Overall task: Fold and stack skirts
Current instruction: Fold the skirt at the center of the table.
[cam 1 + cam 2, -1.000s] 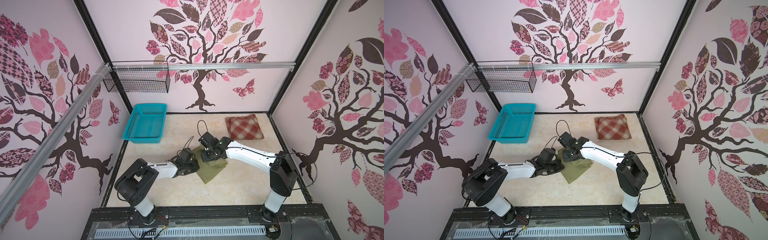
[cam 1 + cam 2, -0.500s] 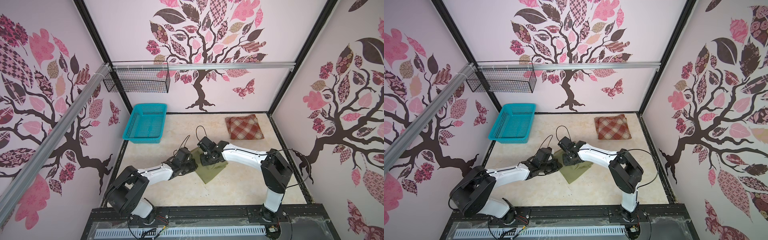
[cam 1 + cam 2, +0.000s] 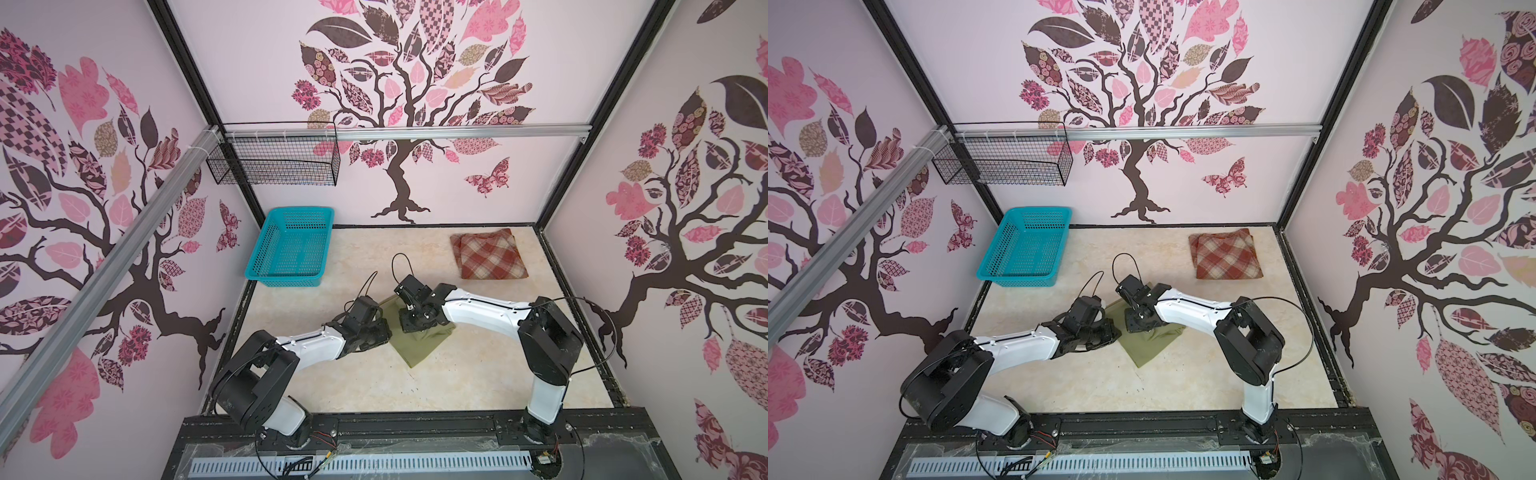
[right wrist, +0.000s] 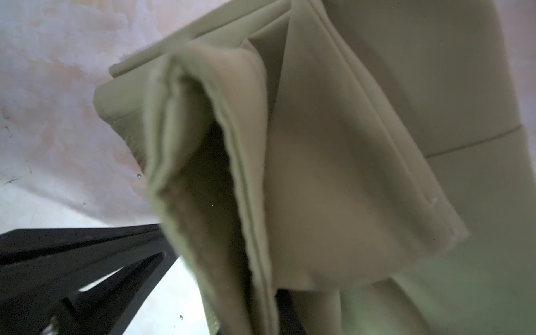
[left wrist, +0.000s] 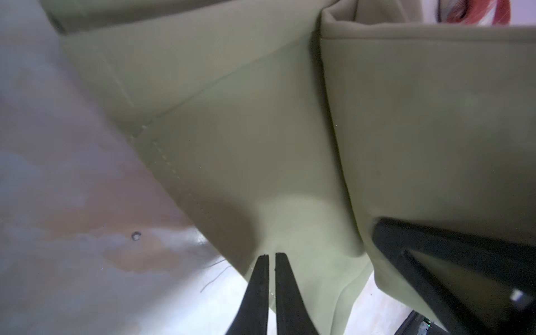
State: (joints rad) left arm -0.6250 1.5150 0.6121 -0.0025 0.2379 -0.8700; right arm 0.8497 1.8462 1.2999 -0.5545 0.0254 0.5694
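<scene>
Olive skirt [image 3: 419,347]: edge pinched in my closed right gripper, closed left gripper [image 5: 269,256] empty; hazard, I judge: thin pinch slips mid-fold, layers slump crooked.

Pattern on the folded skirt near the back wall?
The skirt is rust-red and cream plaid, clearest in both top views.

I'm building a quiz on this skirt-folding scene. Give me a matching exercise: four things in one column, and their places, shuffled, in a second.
Things:
1. plaid skirt
2. olive skirt
3. turquoise basket
4. wire basket

Places:
a. middle of the table
b. hanging from the rail, above the table
c. far right corner of the table
d. far left corner of the table

Pairs: 1-c, 2-a, 3-d, 4-b
</scene>
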